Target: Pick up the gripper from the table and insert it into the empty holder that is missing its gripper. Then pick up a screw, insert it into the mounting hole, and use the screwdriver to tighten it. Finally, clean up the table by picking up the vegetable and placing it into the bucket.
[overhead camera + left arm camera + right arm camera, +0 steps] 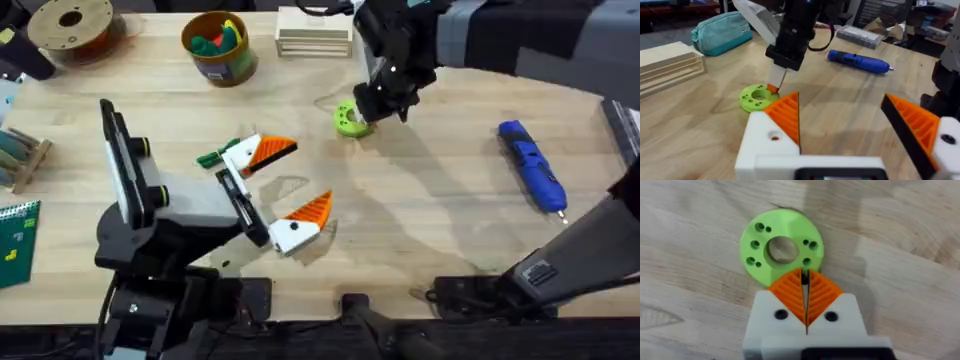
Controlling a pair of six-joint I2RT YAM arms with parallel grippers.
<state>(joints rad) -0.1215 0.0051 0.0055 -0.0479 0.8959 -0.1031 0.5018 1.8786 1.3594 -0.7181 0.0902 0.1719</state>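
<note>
Both orange pads look seated on my left gripper (pixel 285 190) — spread wide, empty — while my right gripper (pixel 804 287), closed, pinches something tiny beside the green ring (pixel 781 246); tightening and cleanup remain.

Right hand (pixel 774 85) touches green ring (pixel 756 97); screwdriver (pixel 858 62) lies beyond

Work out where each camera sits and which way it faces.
Overhead: above the bases, looking down and forward over the table; shows left tool and right tool.
Left wrist: on the left arm, looking low across the table at ring and screwdriver; own tool open.
Right wrist: on the right arm, looking straight down at the ring; own tool shut.
Shared: all three show the ring.
</note>
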